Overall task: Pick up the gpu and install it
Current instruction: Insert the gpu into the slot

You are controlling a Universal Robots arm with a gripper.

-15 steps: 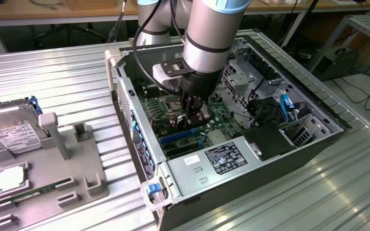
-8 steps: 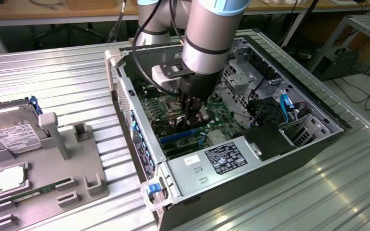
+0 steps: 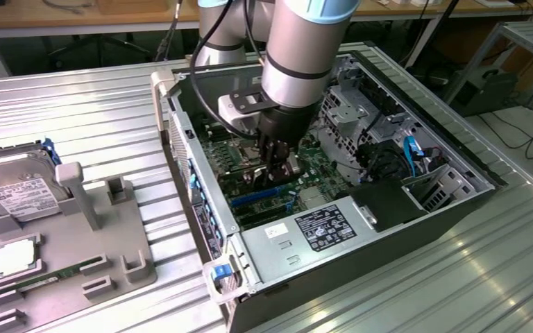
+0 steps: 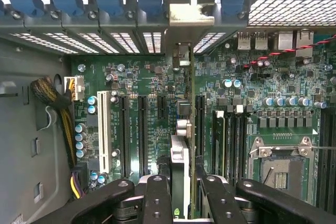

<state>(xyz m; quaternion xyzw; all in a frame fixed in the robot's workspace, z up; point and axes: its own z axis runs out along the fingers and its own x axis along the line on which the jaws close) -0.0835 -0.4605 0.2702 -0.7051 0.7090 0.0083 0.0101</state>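
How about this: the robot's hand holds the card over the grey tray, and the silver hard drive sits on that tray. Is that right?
Not quite. The gripper holds the gpu inside the open computer case, above the green motherboard, not over the grey tray. The exterior view shows this. The silver hard drive does sit on that tray.
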